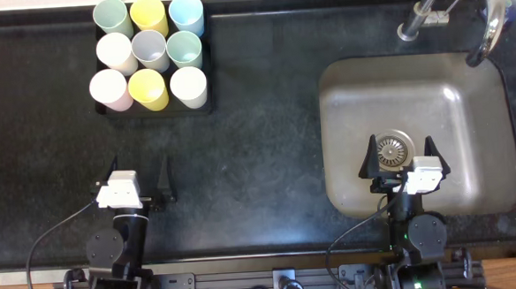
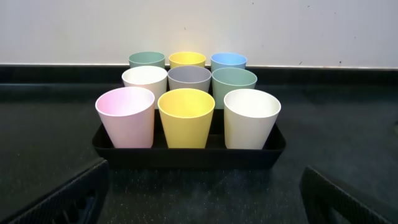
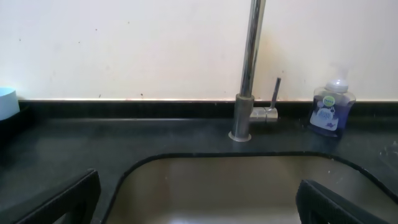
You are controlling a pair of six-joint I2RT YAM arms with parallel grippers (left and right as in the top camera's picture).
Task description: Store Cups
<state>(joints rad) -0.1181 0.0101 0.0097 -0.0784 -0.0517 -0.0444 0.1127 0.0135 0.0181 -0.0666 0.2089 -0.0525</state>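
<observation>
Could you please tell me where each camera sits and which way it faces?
Top view: overhead, looking down on counter, tray, cups and sink; left gripper and right gripper show, open.
Left wrist view: left wrist, facing the cups; own fingers show.
Right wrist view: right wrist, facing the faucet; own fingers show.
Shared: top and left wrist see the cups.

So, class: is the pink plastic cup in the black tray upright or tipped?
Upright. The pink plastic cup stands on its base in the black tray, open rim facing up.
</observation>
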